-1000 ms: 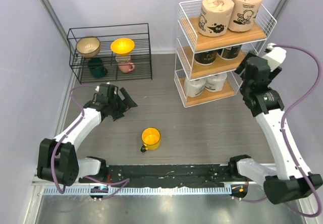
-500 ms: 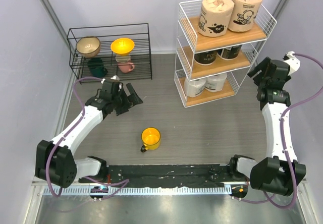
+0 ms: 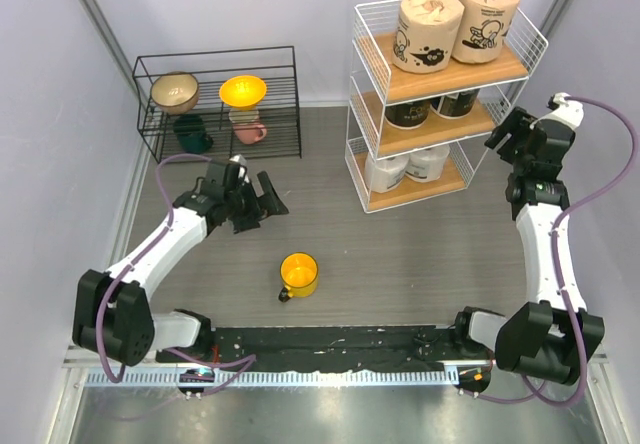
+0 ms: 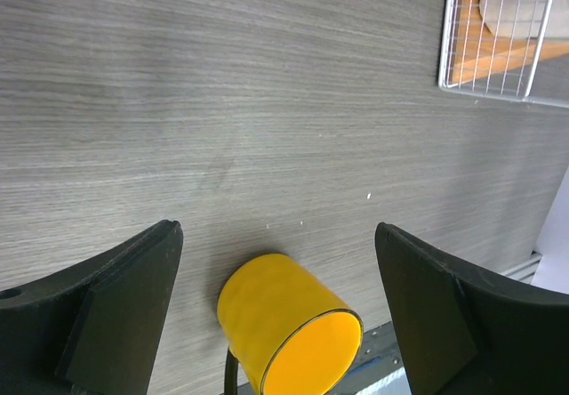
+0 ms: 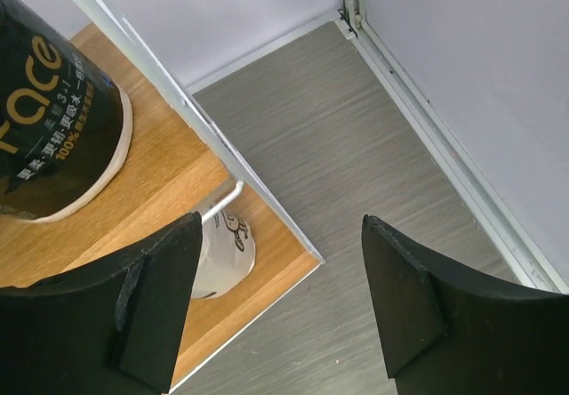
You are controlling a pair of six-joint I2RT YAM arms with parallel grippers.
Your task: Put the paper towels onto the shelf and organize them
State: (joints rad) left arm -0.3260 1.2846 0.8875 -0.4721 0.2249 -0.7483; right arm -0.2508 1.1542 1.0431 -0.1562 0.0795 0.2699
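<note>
The white wire shelf (image 3: 535,39) stands at the back right with three wooden boards. Two tan paper towel rolls (image 3: 427,30) with black cartoon print stand on the top board. Two dark-wrapped rolls (image 3: 410,114) stand on the middle board, one shows in the right wrist view (image 5: 53,128). Two white rolls (image 3: 425,164) stand on the bottom board, one shows in the right wrist view (image 5: 222,257). My right gripper (image 3: 505,134) is open and empty, just right of the shelf's middle board (image 5: 276,297). My left gripper (image 3: 268,196) is open and empty, left of centre (image 4: 280,306).
A yellow mug (image 3: 299,274) lies on the table in front of my left gripper, seen also in the left wrist view (image 4: 289,334). A low black wire rack (image 3: 215,64) with bowls and mugs stands at the back left. Walls close in on both sides.
My right arm moved down, then settled with its gripper beside the shelf's right side. My left gripper moved a little to the right, toward the mug.
</note>
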